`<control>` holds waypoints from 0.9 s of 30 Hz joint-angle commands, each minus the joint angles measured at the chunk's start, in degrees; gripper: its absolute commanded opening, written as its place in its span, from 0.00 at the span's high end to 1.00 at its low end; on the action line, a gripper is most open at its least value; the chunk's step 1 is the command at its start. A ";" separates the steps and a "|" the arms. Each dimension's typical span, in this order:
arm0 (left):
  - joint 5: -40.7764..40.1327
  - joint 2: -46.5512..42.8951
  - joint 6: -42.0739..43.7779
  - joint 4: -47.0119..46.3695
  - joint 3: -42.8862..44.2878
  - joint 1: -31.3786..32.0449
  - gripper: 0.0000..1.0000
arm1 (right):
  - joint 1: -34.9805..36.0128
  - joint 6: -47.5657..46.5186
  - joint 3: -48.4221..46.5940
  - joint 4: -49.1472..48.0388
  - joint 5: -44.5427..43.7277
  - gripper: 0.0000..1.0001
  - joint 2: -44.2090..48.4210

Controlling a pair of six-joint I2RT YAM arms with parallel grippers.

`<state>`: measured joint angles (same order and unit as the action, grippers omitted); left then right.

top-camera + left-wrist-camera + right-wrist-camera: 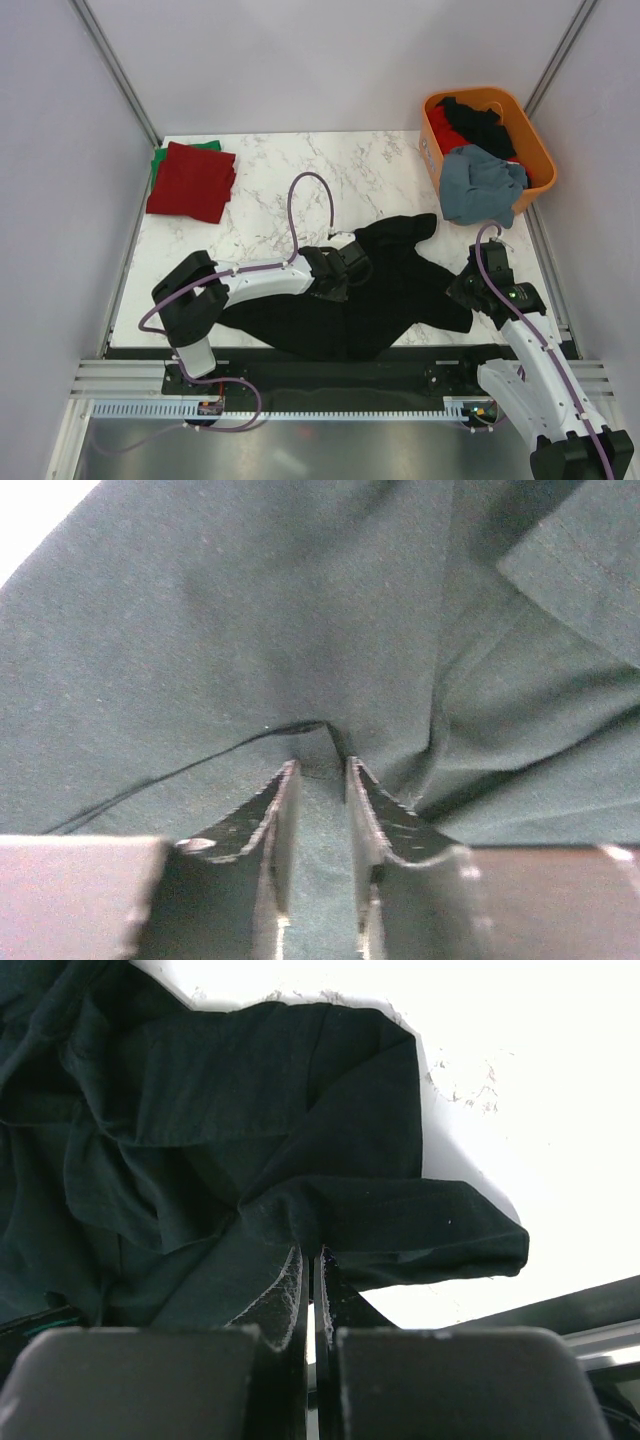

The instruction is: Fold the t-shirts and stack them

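A black t-shirt (390, 280) lies crumpled across the near middle of the marble table (300, 160). My left gripper (338, 272) is down on the shirt's upper left part. In the left wrist view the left gripper (320, 765) is closing on a fold of the shirt (200, 630), with wrinkles running out from the tips. My right gripper (466, 290) is at the shirt's right edge. In the right wrist view the right gripper (312, 1252) is closed on the edge of the shirt (250, 1090). A folded dark red shirt (192, 180) lies on a green one (160, 165) at the far left.
An orange basket (535, 140) stands at the far right. It holds a black shirt (478, 125) and a red one (440, 125). A grey-blue shirt (482, 185) hangs over its near rim onto the table. The table's front edge is just below the black shirt.
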<state>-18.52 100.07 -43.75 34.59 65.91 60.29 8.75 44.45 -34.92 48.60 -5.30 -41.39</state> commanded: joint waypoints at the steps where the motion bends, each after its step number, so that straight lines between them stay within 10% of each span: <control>1: -3.36 -1.46 0.42 0.47 1.77 0.27 0.70 | -0.23 -0.76 0.02 -1.23 0.38 1.00 -0.10; 9: -6.44 -5.32 0.42 3.03 0.71 0.00 0.98 | -0.14 -0.59 0.20 -1.23 0.29 1.00 0.17; 16: -9.07 -16.62 -2.04 9.08 -0.08 0.00 0.98 | -0.23 -0.50 -3.48 0.09 2.48 1.00 -0.36; 27: -16.10 -47.41 3.82 22.80 18.87 0.00 0.98 | -0.23 0.38 -42.57 7.47 12.86 1.00 -5.28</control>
<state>-29.69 58.78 -43.75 52.97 77.10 60.29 8.75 44.75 -64.82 54.46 5.21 -46.00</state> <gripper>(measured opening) 0.026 0.011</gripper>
